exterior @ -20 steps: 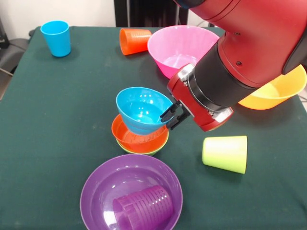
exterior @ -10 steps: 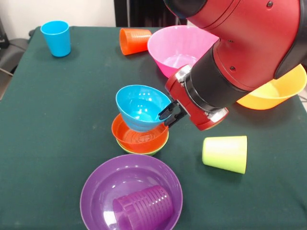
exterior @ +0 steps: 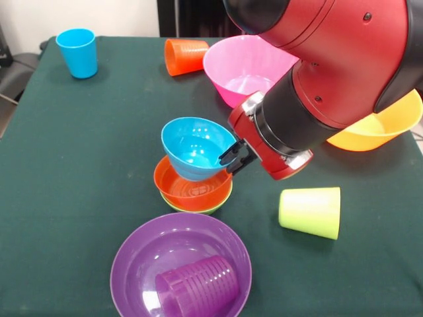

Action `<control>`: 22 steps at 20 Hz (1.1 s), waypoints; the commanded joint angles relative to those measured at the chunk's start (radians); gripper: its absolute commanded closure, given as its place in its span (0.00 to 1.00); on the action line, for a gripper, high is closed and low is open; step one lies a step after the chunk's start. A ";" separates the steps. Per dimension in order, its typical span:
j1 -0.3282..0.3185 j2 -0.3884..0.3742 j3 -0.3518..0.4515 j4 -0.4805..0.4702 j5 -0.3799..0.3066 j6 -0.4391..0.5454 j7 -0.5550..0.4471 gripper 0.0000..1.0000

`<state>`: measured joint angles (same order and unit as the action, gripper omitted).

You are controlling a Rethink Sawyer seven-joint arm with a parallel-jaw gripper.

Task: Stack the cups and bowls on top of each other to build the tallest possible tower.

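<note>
My gripper (exterior: 230, 158) is shut on the right rim of the small blue bowl (exterior: 193, 146) and holds it tilted just above the small orange bowl (exterior: 192, 191). The orange bowl sits nested in a small green bowl (exterior: 173, 205), of which only the rim shows. The wide purple bowl (exterior: 158, 254) lies at the front with the purple cup (exterior: 198, 285) on its side inside it. The lime green cup (exterior: 310, 211) lies on its side at the right. The blue cup (exterior: 77, 52) stands upright at the far left. The orange cup (exterior: 185, 55) lies on its side beside the large pink bowl (exterior: 248, 66).
The large yellow bowl (exterior: 383, 125) sits at the right, partly hidden by my arm. The dark green table (exterior: 79, 172) has open cloth on the left side.
The blue bowl and my gripper have shifted slightly upward and a little toward the far side. Everything else is still.
</note>
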<state>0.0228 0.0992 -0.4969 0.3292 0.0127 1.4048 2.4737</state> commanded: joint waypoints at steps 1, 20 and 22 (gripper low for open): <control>0.020 0.004 0.050 0.095 0.012 -0.074 0.243 1.00; 0.023 0.011 0.041 0.078 0.020 -0.061 0.273 1.00; 0.023 0.012 0.041 0.074 0.019 -0.061 0.265 0.00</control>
<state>0.0231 0.0993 -0.4992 0.3338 0.0145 1.3885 2.4869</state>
